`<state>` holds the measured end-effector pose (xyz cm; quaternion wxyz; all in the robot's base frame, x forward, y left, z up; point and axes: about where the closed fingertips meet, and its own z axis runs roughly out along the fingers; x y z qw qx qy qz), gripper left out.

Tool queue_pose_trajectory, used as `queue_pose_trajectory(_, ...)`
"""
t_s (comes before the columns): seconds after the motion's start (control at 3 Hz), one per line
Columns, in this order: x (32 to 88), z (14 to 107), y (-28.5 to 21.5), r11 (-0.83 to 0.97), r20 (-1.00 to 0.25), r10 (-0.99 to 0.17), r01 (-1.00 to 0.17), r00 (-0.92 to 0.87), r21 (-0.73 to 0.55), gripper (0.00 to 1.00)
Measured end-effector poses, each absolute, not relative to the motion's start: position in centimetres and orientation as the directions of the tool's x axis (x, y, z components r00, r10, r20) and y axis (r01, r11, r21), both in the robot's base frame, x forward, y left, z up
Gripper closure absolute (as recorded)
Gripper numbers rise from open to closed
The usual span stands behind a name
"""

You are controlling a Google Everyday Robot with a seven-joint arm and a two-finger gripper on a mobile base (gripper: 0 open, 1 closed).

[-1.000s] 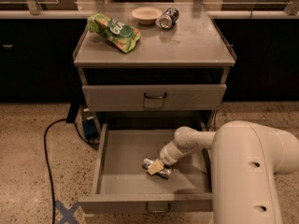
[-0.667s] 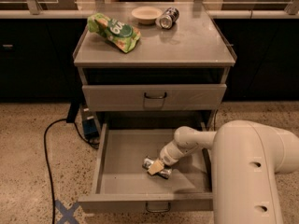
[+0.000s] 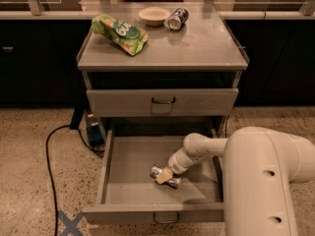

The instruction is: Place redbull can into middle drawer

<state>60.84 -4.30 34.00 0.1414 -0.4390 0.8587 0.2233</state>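
The middle drawer is pulled open below the shut upper drawer. The redbull can, slim and silver-grey, lies on its side on the drawer floor near the middle. My gripper reaches down into the drawer from the right, at the can, and covers its middle. The white arm fills the lower right of the view.
On the cabinet top lie a green snack bag, a pale bowl and a shorter dark can on its side. The upper drawer is shut. A black cable and a blue floor mark are at the left.
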Motion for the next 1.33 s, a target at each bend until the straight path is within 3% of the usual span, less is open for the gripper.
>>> queue_pose_trajectory(0.67, 60.84, 33.99, -4.29, 0.515, -0.439, -0.691, -0.817, -0.575, 0.259, 0.12)
queue_pose_trajectory(1.0, 60.83, 33.99, -4.29, 0.515, -0.439, -0.691, -0.817, -0.575, 0.260, 0.00)
queue_pose_trajectory(1.33, 60.83, 33.99, -4.29, 0.515, -0.439, -0.691, -0.817, -0.575, 0.260, 0.00)
